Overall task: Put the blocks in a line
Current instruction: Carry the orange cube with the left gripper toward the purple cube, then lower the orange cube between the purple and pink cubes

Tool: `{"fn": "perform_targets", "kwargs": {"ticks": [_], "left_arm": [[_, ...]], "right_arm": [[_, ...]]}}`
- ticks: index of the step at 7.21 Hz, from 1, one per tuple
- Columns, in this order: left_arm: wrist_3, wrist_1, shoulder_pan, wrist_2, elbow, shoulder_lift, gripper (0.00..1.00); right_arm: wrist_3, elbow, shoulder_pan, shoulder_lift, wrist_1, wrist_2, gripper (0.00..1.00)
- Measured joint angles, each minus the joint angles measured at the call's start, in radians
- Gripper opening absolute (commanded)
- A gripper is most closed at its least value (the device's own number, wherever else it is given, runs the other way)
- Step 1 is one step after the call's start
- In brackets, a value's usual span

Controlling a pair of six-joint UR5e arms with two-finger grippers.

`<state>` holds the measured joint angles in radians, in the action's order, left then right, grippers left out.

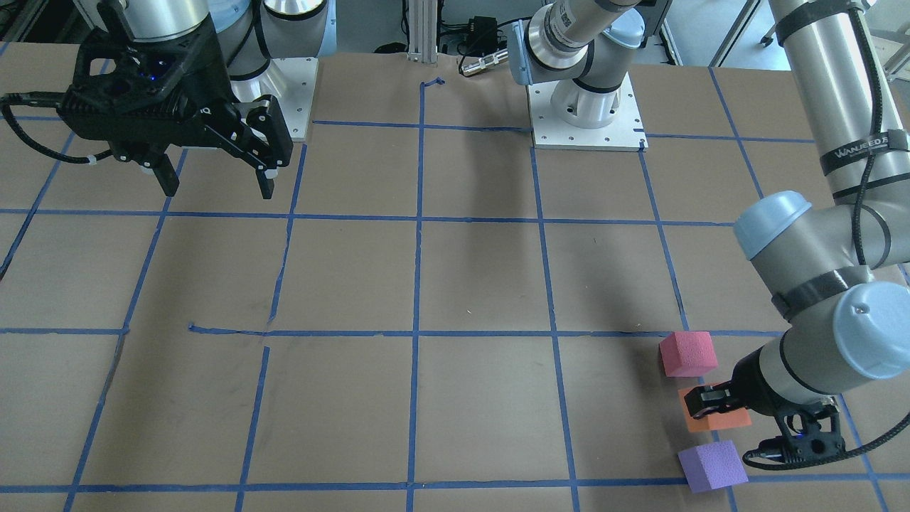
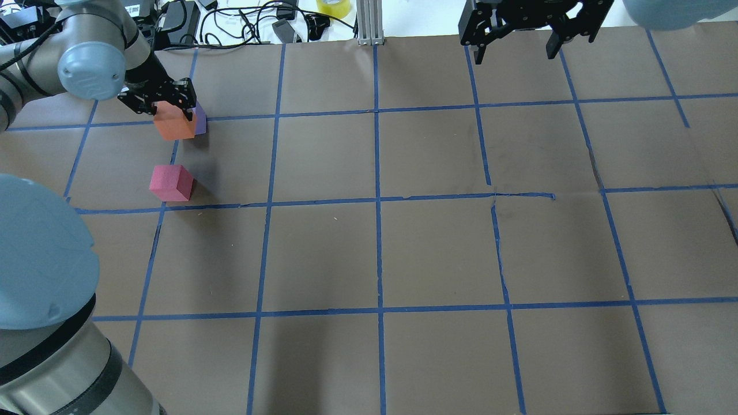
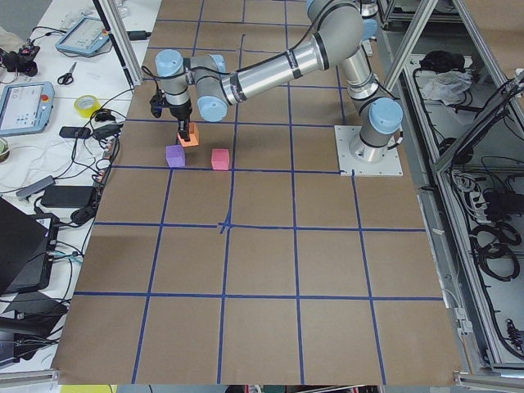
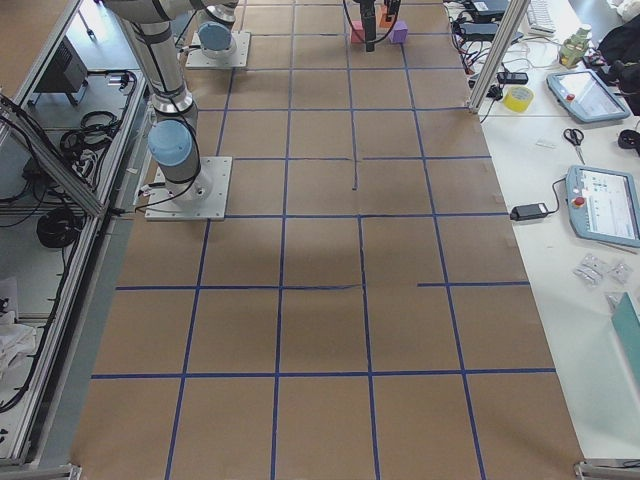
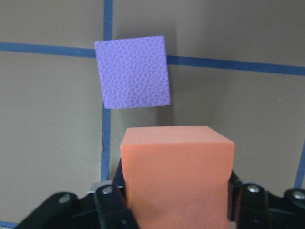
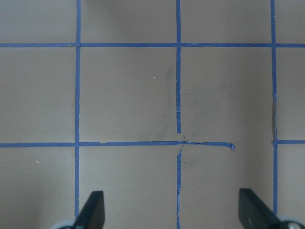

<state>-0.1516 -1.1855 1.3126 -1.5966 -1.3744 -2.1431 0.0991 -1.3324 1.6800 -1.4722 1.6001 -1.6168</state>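
My left gripper (image 1: 713, 402) is shut on the orange block (image 1: 718, 421) and holds it well above the table, between the pinkish-red block (image 1: 687, 353) and the purple block (image 1: 712, 465). In the overhead view the orange block (image 2: 173, 125) partly covers the purple block (image 2: 200, 120), and the pinkish-red block (image 2: 170, 183) lies nearer. In the left wrist view the orange block (image 5: 176, 171) sits between the fingers (image 5: 110, 202), with the purple block (image 5: 133, 71) on the table just beyond. My right gripper (image 1: 217, 188) is open and empty, raised far from the blocks.
Brown paper with a blue tape grid (image 2: 377, 199) covers the table. The arm bases (image 1: 586, 107) stand on plates at the robot's edge. Cables and a tape roll (image 2: 333, 7) lie past the far edge. The right wrist view shows only bare grid (image 6: 178, 140).
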Motion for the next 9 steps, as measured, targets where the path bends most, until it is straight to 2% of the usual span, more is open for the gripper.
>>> {"fn": "perform_targets", "kwargs": {"ticks": [5,9], "left_arm": [[-0.080,0.040,-0.024,0.003,-0.035,-0.026,0.10],[-0.123,0.083,-0.026,0.045,-0.057,-0.050,0.10]], "right_arm": [[-0.006,-0.008,-0.003,-0.004,-0.009,0.000,1.00],[-0.007,-0.013,-0.005,-0.004,-0.008,-0.001,1.00]]}}
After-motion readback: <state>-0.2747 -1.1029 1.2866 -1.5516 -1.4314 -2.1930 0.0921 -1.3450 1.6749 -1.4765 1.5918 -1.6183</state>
